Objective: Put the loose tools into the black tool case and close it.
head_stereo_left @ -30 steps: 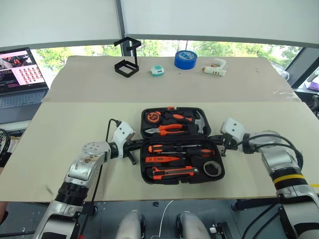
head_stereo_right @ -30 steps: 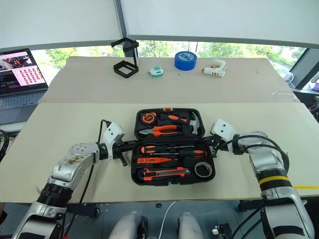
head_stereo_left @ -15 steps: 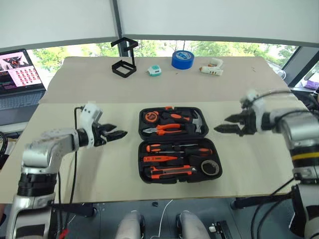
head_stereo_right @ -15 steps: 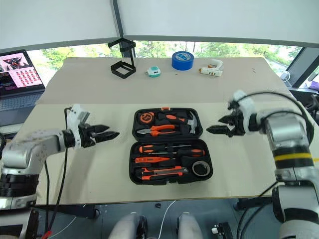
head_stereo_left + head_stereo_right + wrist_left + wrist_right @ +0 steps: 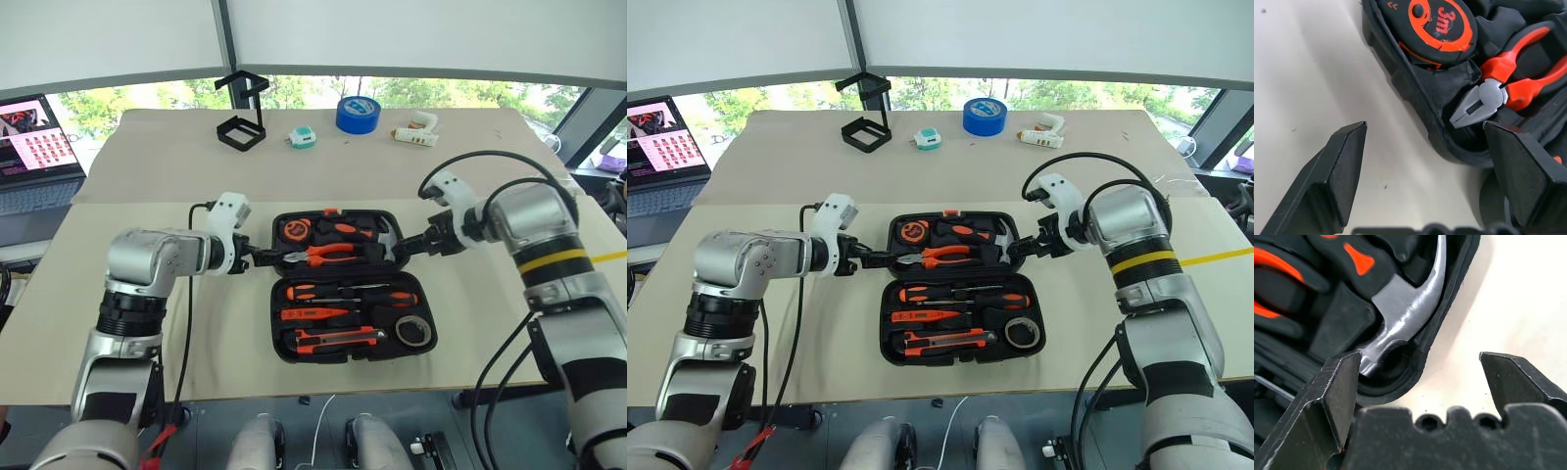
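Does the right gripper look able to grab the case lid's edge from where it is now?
Probably yes. The right gripper is open, its fingers straddling the lid's right rim beside the hammer, with nothing between them and the rim.

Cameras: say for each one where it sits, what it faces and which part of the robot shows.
Head pair: on the head, looking down at the black tool case lying open on the table; both arms show.
Left wrist: looks along the open left claw, which straddles the case's rim near the pliers.
Right wrist: looks along the open right claw, which straddles the rim by the hammer.
Shared: the case's upper half.
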You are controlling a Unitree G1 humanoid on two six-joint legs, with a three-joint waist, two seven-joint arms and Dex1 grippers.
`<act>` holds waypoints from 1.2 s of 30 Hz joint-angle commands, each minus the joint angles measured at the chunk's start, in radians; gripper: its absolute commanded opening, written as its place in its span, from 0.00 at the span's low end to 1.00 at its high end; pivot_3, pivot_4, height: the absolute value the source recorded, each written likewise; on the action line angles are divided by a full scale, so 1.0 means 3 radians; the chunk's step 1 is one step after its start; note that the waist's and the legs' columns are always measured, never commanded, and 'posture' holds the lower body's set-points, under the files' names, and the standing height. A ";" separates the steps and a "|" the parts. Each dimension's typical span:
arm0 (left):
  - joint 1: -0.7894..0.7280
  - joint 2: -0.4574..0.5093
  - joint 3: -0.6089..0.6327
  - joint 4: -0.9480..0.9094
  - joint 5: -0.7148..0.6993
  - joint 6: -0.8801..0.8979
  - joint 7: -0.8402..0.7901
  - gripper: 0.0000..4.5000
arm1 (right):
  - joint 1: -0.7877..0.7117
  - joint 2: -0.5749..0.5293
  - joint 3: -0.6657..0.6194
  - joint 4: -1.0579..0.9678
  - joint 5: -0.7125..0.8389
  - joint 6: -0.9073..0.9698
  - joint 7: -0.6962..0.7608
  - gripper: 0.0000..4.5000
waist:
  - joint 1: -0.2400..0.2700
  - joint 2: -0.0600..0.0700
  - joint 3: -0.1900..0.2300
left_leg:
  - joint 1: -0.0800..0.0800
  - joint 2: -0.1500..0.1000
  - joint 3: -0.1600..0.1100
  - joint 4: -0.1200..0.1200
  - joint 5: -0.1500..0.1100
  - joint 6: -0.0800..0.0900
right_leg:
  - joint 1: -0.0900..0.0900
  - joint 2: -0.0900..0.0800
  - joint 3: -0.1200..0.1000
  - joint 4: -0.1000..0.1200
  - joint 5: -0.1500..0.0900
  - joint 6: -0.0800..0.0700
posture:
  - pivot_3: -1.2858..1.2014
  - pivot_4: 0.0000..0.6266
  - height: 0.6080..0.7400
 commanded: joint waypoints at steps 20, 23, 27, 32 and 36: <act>0.0040 -0.0361 0.0441 0.0094 0.0084 -0.0406 0.0301 0.00 | -0.0031 0.0336 -0.0619 0.0528 0.0051 -0.0446 -0.0434 0.01 | 0.0001 -0.0008 -0.0006 | 0.0013 -0.0008 0.0001 0.0003 0.0000 0.0019 | 0.0014 -0.0009 -0.0003 -0.0001 0.0012 0.0002 | 0.52 0.24 1.00; 0.0088 -0.0433 0.0637 0.0101 0.0054 -0.0637 0.0327 0.00 | 0.0188 0.0317 -0.0673 0.0141 0.0015 -0.0882 -0.0482 0.01 | -0.0019 -0.0008 -0.0005 | 0.0011 -0.0005 -0.0005 0.0002 0.0005 0.0014 | 0.0010 -0.0008 -0.0003 0.0000 0.0015 0.0000 | 0.52 0.24 1.00; 0.0427 -0.0363 0.0675 -0.0115 0.0122 -0.1737 -0.0112 0.00 | 0.0808 0.0100 -0.0594 -0.0566 -0.0242 -0.2404 -0.0490 0.01 | -0.0029 -0.0007 -0.0003 | 0.0008 -0.0005 -0.0003 -0.0002 0.0008 0.0010 | 0.0001 -0.0008 0.0002 0.0002 0.0016 0.0000 | 0.52 0.24 1.00; 0.1045 -0.0136 0.0553 -0.0209 0.0410 -0.2827 -0.0430 0.00 | 0.1449 -0.0137 -0.0720 -0.0773 -0.0426 -0.3818 -0.0694 0.01 | -0.0027 -0.0007 0.0001 | 0.0006 -0.0002 0.0008 -0.0013 0.0020 -0.0012 | -0.0003 -0.0007 0.0003 -0.0003 0.0016 0.0001 | 0.52 0.24 1.00; 0.1469 -0.0144 0.0661 -0.0239 0.0502 -0.3564 -0.0440 0.00 | 0.2011 -0.0290 -0.0780 -0.0924 -0.0657 -0.5007 -0.0989 0.01 | -0.0026 -0.0007 0.0001 | 0.0007 0.0002 0.0011 -0.0013 0.0015 -0.0004 | -0.0001 -0.0009 0.0004 -0.0016 0.0015 0.0001 | 0.52 0.24 1.00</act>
